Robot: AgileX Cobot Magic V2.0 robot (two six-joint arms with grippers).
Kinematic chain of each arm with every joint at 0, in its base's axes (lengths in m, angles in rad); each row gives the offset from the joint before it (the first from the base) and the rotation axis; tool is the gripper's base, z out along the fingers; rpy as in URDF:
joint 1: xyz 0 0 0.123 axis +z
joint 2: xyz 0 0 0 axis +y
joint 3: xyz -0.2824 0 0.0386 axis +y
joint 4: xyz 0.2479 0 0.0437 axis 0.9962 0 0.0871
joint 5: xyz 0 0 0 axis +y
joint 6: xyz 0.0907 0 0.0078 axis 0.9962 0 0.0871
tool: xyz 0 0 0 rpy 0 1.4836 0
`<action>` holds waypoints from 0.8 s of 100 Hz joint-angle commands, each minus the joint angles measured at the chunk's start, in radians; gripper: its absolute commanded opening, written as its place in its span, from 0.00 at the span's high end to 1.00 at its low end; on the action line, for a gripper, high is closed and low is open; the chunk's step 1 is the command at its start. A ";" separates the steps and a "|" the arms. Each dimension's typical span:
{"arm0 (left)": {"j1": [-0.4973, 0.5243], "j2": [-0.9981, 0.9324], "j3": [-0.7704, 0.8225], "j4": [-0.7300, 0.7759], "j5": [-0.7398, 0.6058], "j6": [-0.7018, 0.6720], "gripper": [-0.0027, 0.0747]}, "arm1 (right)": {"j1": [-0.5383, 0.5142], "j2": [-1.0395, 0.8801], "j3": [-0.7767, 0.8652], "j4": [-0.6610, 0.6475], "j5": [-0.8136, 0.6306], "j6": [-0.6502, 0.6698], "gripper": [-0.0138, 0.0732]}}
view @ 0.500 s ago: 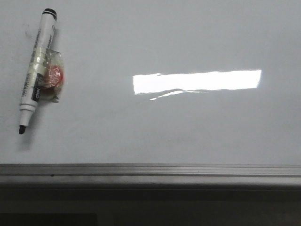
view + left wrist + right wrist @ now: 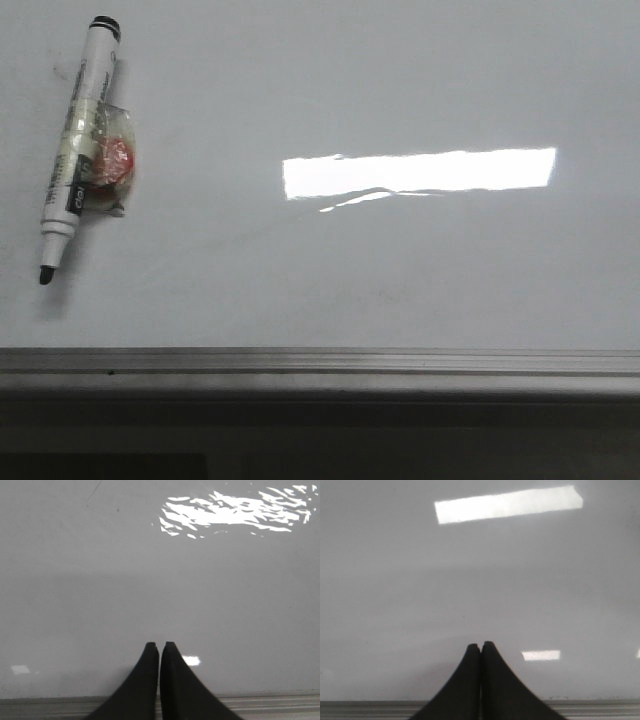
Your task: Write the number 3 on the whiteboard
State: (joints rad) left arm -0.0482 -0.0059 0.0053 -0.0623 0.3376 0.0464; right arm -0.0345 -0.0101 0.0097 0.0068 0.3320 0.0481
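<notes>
Grey rail (image 2: 320, 362) edges whiteboard (image 2: 400, 270); marker (image 2: 75, 150) near left edge.

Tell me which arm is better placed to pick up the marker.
Probably the left. The marker lies uncapped at the far left of the whiteboard, on the left arm's side. Both the left pincer and right pincer are shut and empty.

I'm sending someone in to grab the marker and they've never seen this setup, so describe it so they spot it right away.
Start at the whiteboard, the big glossy surface with a grey rail along its near edge. Go to its far left corner: the marker lies there, white-barrelled, uncapped, black tip toward the rail. A clear wrap with something red inside is taped to its side, and it is the only object on the board.
</notes>
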 commanded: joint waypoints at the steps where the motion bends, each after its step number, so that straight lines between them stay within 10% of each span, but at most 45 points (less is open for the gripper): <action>1: 0.002 -0.026 0.033 -0.003 -0.047 -0.009 0.99 | -0.003 -0.015 0.024 -0.007 -0.015 -0.005 0.90; 80: 0.002 -0.026 0.033 -0.003 -0.107 -0.009 0.99 | -0.003 -0.015 0.024 -0.028 -0.220 -0.005 0.90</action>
State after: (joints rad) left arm -0.0482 -0.0059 0.0053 -0.0623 0.3250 0.0464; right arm -0.0345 -0.0101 0.0097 -0.0083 0.2163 0.0481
